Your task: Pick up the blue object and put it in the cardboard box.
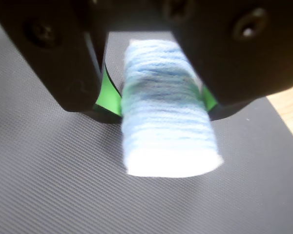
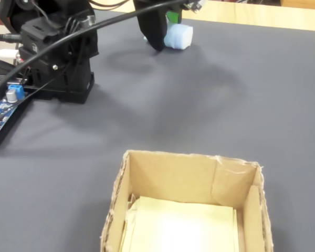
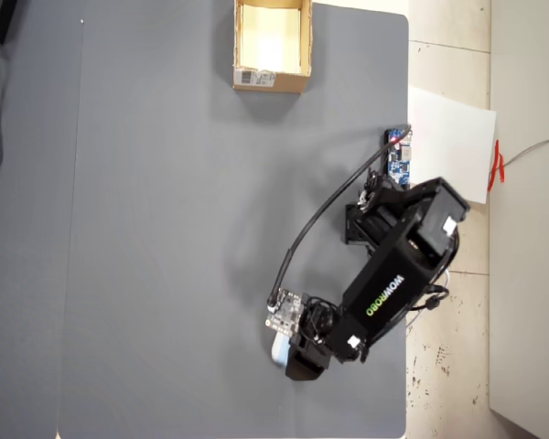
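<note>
Holding the pale blue-white yarn-wound spool between its two black jaws, the gripper [image 1: 156, 105] is closed on the blue object — the wrist view shows the green-lined jaws pressing on both sides of the spool, whose free end sticks out toward the camera over the dark grey ribbed mat [image 1: 49, 185]. In the fixed view the spool [image 2: 178, 35] sits at the gripper's tip, low over the mat or just on it; you cannot tell which.

Treat the grasp step as done and the carry step as the one in hand. The small tan rectangular cardboard box [image 3: 271, 48] with a white printed label on one side wall lies well apart from the gripper [image 3: 284, 352], at the opposite end of the mat in the overhead view. The next move calls for a lift, a long reach across the mat, and a release over the box's open top [image 2: 186, 160].

Note what lies around. The arm's black base [image 2: 58, 63] and the small blue circuit board with wires [image 2: 5, 105] stand beside the mat's edge, off the line of travel. Nothing lies on the mat between spool and box.
</note>
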{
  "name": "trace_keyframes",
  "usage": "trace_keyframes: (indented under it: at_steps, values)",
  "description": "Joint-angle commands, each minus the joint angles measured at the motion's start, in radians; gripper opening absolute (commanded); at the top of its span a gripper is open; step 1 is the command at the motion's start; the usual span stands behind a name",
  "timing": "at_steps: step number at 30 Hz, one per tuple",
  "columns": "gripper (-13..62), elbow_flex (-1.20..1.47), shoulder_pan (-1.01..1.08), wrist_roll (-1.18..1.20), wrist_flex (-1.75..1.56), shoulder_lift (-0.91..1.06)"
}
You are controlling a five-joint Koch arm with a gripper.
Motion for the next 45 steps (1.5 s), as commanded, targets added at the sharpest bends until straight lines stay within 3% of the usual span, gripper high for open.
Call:
trace_keyframes:
  at_steps: [1, 5, 13, 24, 31, 45]
  values:
    - [21.7, -0.069, -0.018, 0.098, -0.052, -0.021]
    - [9.1, -0.077, -0.006, 0.114, -0.086, -0.051]
    - [8.9, -0.086, 0.058, 0.104, -0.083, 0.025]
    - [6.6, 0.018, 0.236, 0.043, -0.259, 0.288]
    - [6.6, 0.144, 0.440, -0.063, -0.463, 0.500]
    - [6.6, 0.235, 0.821, -0.152, -0.676, 0.634]
